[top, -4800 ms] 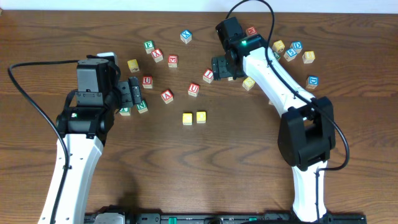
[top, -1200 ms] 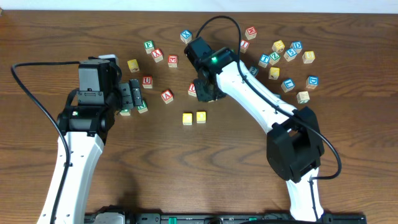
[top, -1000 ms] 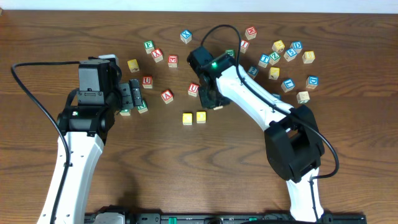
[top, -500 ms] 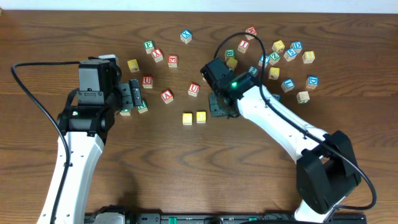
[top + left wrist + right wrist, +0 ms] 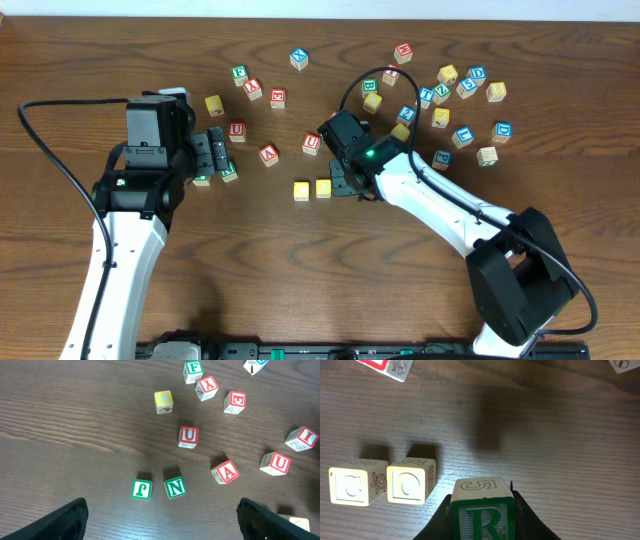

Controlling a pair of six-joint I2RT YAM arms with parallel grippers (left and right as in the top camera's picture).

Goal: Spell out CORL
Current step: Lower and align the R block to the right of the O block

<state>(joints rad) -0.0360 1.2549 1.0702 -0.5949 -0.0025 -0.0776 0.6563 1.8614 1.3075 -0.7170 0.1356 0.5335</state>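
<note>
One green R block (image 5: 482, 512) sat clamped in the right gripper (image 5: 346, 181), a finger on either side. Could not tell whether it touched the bench (image 5: 300, 290). Two pale yellow blocks lay in a row to its left in the wrist view: the C block (image 5: 353, 486) and the O block (image 5: 411, 483), side by side with a thin gap. The R block was just beside the O block and a little nearer the camera. The left gripper (image 5: 162, 510) was spread wide, grasping nothing, over two green blocks close together, a J block (image 5: 142, 489) and an N block (image 5: 175, 487). Past those: one red U block (image 5: 188, 436), a second U block (image 5: 275, 462) and one red A block (image 5: 225, 471). A scatter of blocks (image 5: 467, 87) lay far right, partly behind the arm, count unsure.
</note>
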